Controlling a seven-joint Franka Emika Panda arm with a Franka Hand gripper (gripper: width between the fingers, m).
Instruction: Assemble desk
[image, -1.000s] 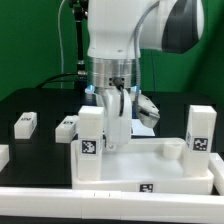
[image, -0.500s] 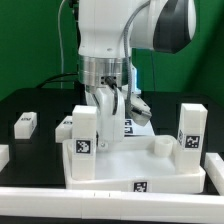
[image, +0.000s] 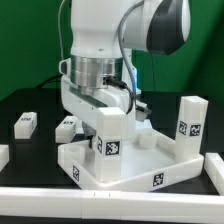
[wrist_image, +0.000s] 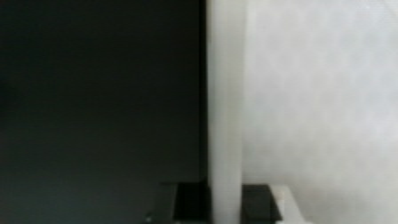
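- The desk panel (image: 130, 178) sits on the black worktop (image: 40, 145).
- Two legs stand up on the panel: the near leg (image: 110, 135) and the far leg (image: 187, 122).
- The hand (wrist_image: 226, 203) is shut tight on the panel's thin white edge.
- Two loose legs (image: 25, 122) (image: 67, 126) lie beside the panel, on the exterior view's left.

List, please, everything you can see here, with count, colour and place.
panel: one, white, mid-table, set at an angle.
standing legs: two, white with tags, upright on the panel, one at its front and one at the exterior view's right.
loose legs: two, white with tags, lying on the table at the exterior view's left.
table: one, black, under everything.
bar: one, white, along the front.
arm: one, white, above the panel.
gripper: one, shut on a thin white edge, seemingly the panel's rim.
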